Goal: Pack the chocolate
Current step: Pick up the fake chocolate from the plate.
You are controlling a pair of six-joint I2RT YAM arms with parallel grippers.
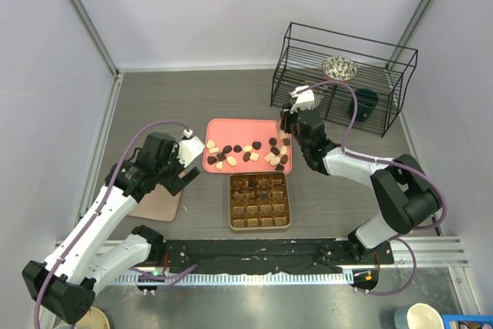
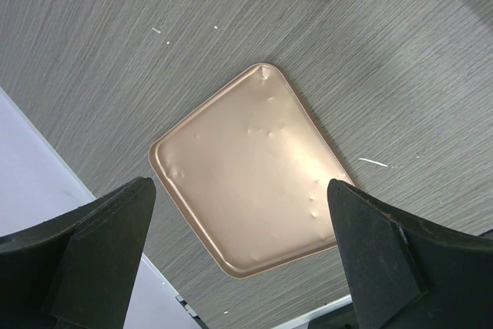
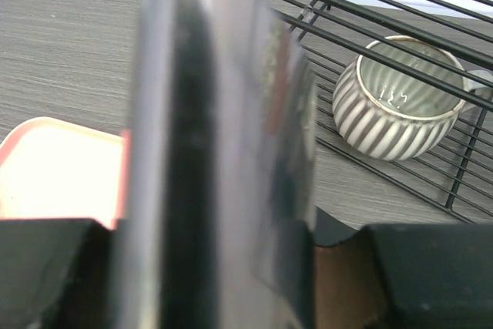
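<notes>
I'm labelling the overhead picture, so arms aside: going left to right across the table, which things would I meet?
Flat gold-brown tray → gridded box → striped bowl

- The chocolate (image 1: 246, 152), in dark, brown and cream pieces, lies scattered over the near half of a pink tray (image 1: 239, 130) on the table (image 1: 192, 98).
- A gold-brown gridded box (image 1: 231, 202) sits just in front of the tray.
- The right claw (image 1: 286, 122) is at the tray's right edge.
- The left claw (image 1: 187, 171), jaws apart, hangs left of the tray, above a flat tan lid (image 1: 158, 207).
- A black wire rack (image 1: 339, 86) at the far right holds a striped bowl (image 1: 339, 67) and a dark cup (image 1: 363, 104).
</notes>
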